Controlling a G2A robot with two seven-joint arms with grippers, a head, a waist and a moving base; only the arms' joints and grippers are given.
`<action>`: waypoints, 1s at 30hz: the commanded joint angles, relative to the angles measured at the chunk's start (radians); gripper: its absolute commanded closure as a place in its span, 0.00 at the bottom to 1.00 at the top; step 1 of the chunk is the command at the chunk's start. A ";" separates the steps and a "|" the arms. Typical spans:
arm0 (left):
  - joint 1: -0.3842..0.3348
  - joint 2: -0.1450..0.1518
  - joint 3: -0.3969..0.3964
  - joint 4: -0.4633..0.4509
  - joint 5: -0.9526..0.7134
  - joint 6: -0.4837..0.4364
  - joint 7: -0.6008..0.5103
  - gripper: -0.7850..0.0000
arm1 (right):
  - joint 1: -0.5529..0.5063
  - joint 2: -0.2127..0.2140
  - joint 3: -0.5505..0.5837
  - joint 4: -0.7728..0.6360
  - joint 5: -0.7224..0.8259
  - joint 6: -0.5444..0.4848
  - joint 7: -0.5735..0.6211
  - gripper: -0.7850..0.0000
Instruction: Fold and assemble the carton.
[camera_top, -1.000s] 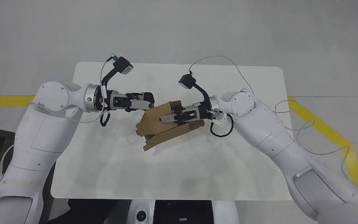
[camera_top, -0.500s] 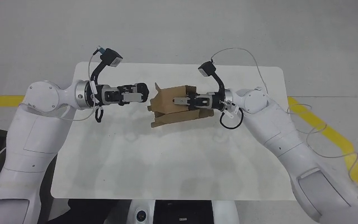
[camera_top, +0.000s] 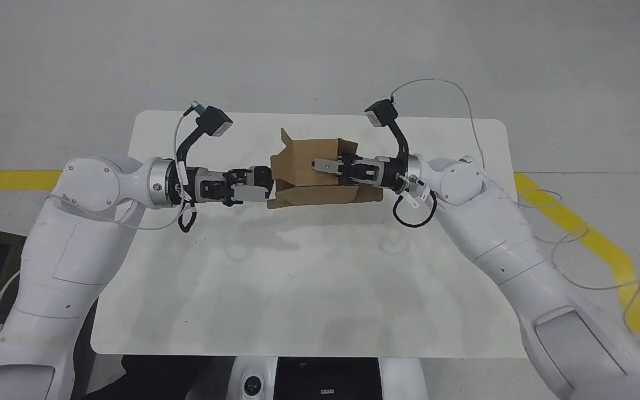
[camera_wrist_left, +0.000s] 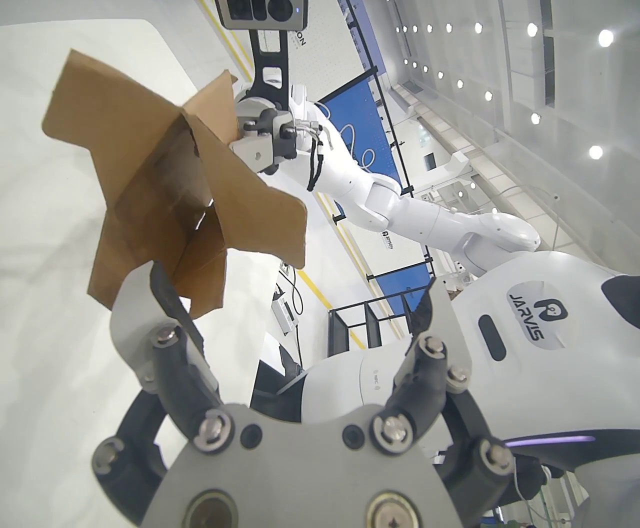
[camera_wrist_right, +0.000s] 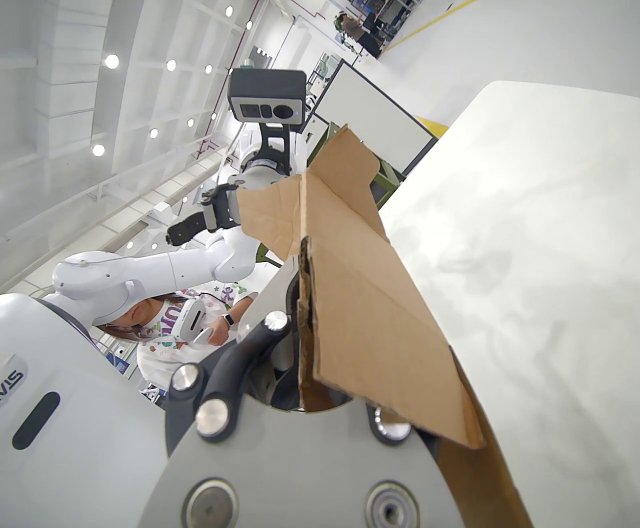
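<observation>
Carton (camera_top: 312, 172) half-open over the far middle of the surface (camera_top: 300, 290), long axis running arm to arm; right claw (camera_top: 326, 164) clenched on one panel, left claw (camera_top: 263, 180) released, just beside its left-end flaps.

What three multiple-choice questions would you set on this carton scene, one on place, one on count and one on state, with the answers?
1. Where is the carton?
A) in the far half of the table
B) at the table's near edge
C) on the floor

2. How many grippers are shut on it?
A) none
B) one
C) two

3. How is the left gripper?
A) open
B) shut on the carton
C) shut and empty

Answers:
1 A: the top view shows it toward the table's far edge.
2 B: only the right gripper clamps a panel.
3 A: its fingers stand wide apart.
</observation>
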 joint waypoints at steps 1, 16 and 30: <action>0.002 0.000 0.001 -0.003 -0.009 0.005 -0.009 0.00 | -0.003 0.000 0.009 -0.002 -0.009 -0.001 -0.014 1.00; 0.027 0.000 0.000 -0.050 -0.054 0.041 -0.058 0.00 | -0.020 -0.011 0.043 -0.026 -0.081 -0.005 -0.094 1.00; -0.016 -0.006 -0.025 0.027 -0.051 0.025 0.027 0.00 | -0.015 -0.033 0.015 -0.042 -0.047 0.032 -0.013 1.00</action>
